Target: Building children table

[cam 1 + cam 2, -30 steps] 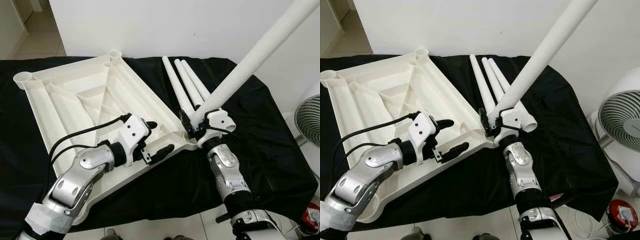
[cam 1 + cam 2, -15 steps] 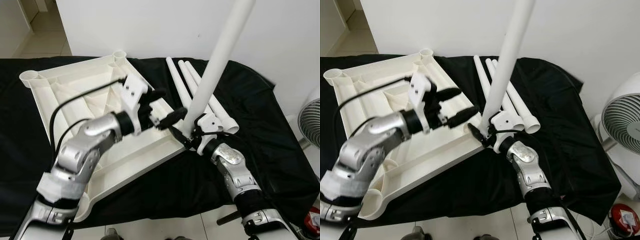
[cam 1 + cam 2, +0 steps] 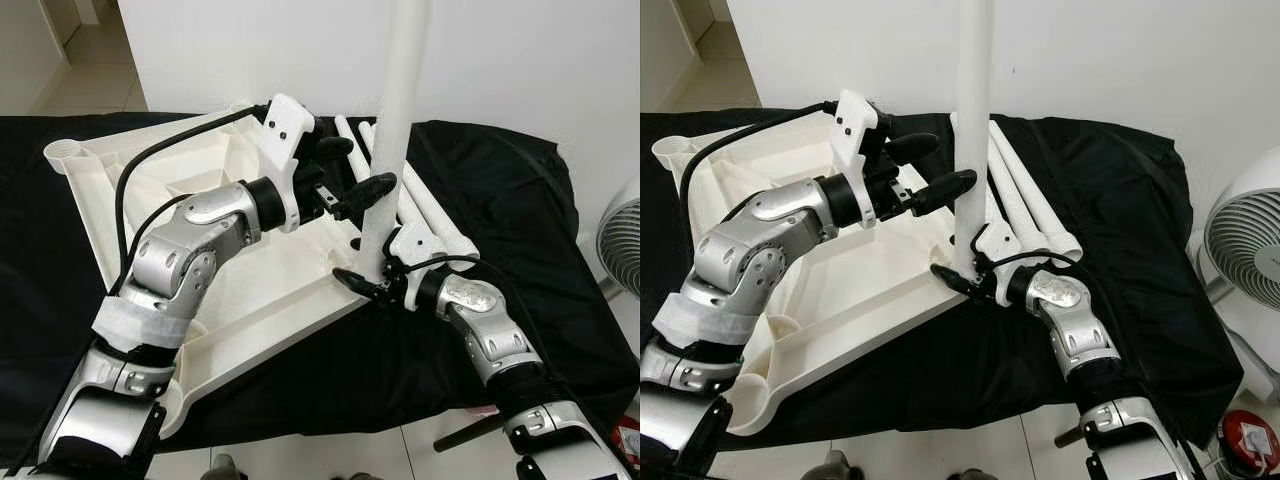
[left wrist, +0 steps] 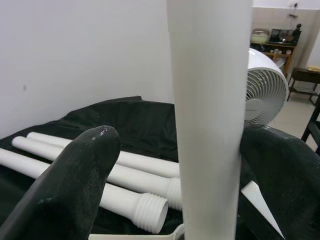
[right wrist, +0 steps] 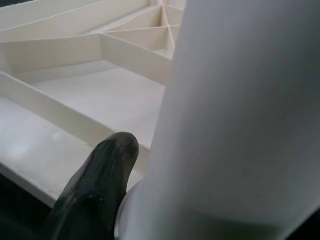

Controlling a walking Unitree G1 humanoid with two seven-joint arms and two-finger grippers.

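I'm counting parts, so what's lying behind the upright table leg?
Behind the upright leg, three loose white legs lie on the black cloth. The upright leg hides parts of them.

Your two head eyes look forward and down from above, a bit back from the scene, and they share almost everything: the tabletop (image 3: pixel 215 300), the upright leg (image 3: pixel 973 130), the fan (image 3: pixel 1245 245). Your left wrist cam sits right up against that leg (image 4: pixel 210 115), facing across the spare legs (image 4: pixel 125 192) toward the wall and the same fan. Your right wrist cam is even closer, down at the leg's base, facing over the tabletop's ribs (image 5: pixel 90 55).
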